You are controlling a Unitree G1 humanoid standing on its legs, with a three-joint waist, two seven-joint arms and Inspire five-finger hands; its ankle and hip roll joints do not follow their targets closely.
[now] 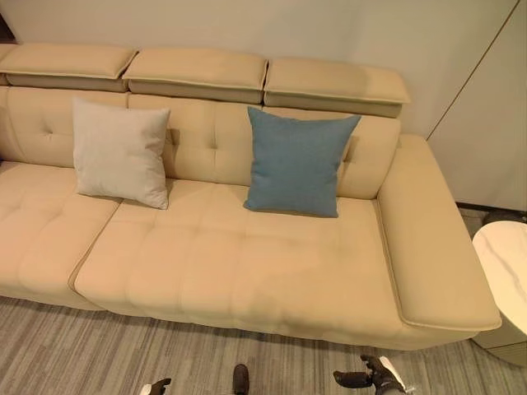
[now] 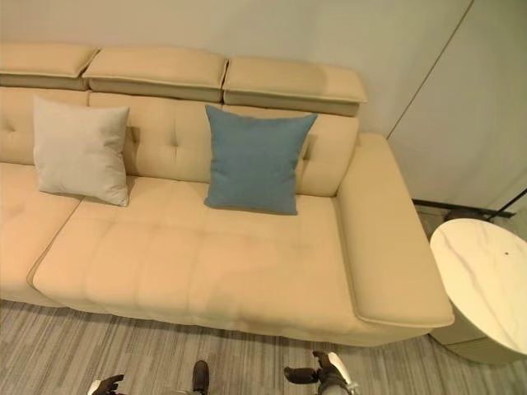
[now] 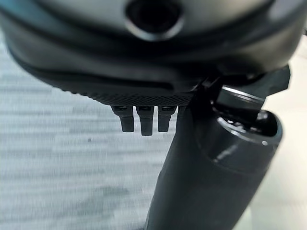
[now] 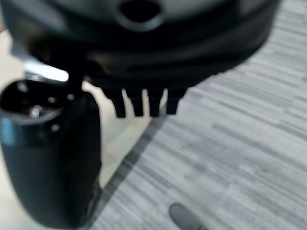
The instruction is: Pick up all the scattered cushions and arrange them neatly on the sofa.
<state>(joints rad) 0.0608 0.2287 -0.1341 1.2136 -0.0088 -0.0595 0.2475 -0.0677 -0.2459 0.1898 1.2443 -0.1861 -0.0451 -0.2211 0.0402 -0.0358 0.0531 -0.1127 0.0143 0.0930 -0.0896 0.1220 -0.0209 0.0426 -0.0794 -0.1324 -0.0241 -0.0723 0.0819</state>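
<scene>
A beige sofa (image 1: 247, 271) spans the eye views. A pale grey cushion (image 1: 121, 151) leans upright against its backrest on the left. A blue cushion (image 1: 296, 161) leans upright against the backrest further right. My left hand (image 1: 155, 386) hangs low over the carpet in front of the sofa, and its fingers (image 3: 143, 120) are straight and hold nothing. My right hand (image 1: 370, 378) hangs low near the sofa's right front corner, its fingers (image 4: 144, 103) straight and empty.
A round white marble side table (image 2: 482, 284) stands right of the sofa's armrest. Grey striped carpet (image 1: 123, 354) covers the floor in front. A pale wall (image 2: 461, 107) runs behind and to the right.
</scene>
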